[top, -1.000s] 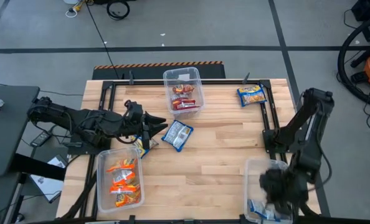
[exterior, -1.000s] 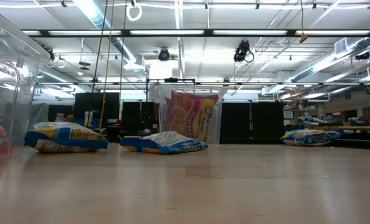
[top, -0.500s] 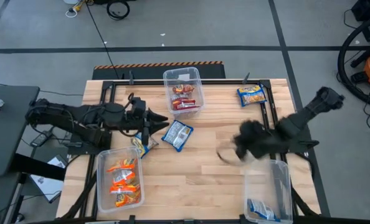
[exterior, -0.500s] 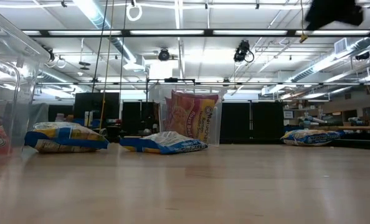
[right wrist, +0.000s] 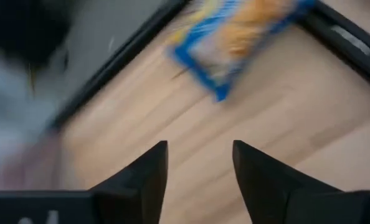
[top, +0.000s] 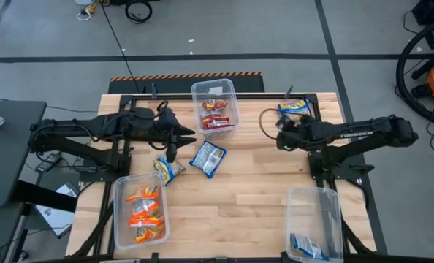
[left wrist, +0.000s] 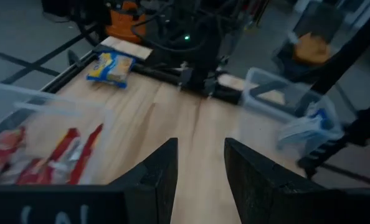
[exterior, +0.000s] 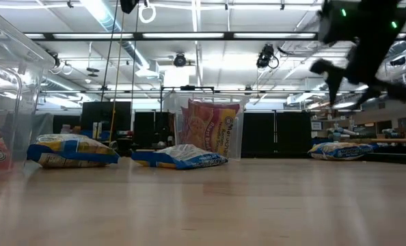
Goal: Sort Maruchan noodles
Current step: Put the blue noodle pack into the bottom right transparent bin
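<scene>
Three blue-and-yellow Maruchan noodle packets lie flat on the table: two mid-table [top: 208,158] [top: 169,169] and one at the far right corner [top: 296,109] [right wrist: 241,34]. Red packets [top: 215,113] fill the far bin, orange ones [top: 142,212] the near-left bin, and a blue one [top: 308,245] lies in the near-right bin. My left gripper [top: 189,135] [left wrist: 200,146] hovers open beside the far bin, nothing between its fingers. My right gripper [top: 269,126] [right wrist: 199,149] hangs open above the table, just left of the corner packet, blurred in the low view [exterior: 357,65].
Clear plastic bins stand at the far middle [top: 234,91], near left [top: 120,219] and near right [top: 334,219]. A black frame rail [top: 319,131] runs along the table's right side. Bare wood [top: 253,183] lies between the bins.
My right arm has swung fast from over the near-right bin toward the table's far edge, ending beside the corner blue packet, its wrist rolled over. My left gripper has drifted toward the far edge, away from the two mid-table packets. No packet has moved.
</scene>
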`<state>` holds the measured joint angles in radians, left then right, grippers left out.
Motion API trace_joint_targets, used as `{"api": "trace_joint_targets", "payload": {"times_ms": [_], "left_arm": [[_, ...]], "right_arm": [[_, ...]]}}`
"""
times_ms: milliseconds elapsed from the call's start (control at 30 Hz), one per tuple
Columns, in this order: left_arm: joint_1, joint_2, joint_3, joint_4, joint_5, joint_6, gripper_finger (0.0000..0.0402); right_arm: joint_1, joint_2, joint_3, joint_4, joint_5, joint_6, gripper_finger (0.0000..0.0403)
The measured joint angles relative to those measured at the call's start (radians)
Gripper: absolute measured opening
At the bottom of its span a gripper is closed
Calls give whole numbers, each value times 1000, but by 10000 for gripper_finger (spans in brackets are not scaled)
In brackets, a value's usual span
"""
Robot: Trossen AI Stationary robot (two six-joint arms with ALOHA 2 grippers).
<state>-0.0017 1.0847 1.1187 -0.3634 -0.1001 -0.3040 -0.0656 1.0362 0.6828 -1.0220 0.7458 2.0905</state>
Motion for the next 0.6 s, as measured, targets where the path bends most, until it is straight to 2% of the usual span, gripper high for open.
{"api": "trace_joint_targets", "payload": {"times_ms": [33,67,133,267,467,600], "left_arm": [[5,0,0,-12,0,11,137],[9,0,0,-22,0,26,137],[13,2,0,-41,0,51,137],[14,2,0,-34,2,102,137],[14,2,0,-31,1,160,137],[45,2,0,-10,-31,170,137]], "right_arm": [[-12,-9,-44,13,12,109,189],[-35,-17,-87,48,18,136,196],[-94,-29,-156,176,21,133,208],[-212,-43,-239,309,39,137,223],[-378,-60,-270,309,-6,101,223],[-454,-62,-271,305,93,95,218]]}}
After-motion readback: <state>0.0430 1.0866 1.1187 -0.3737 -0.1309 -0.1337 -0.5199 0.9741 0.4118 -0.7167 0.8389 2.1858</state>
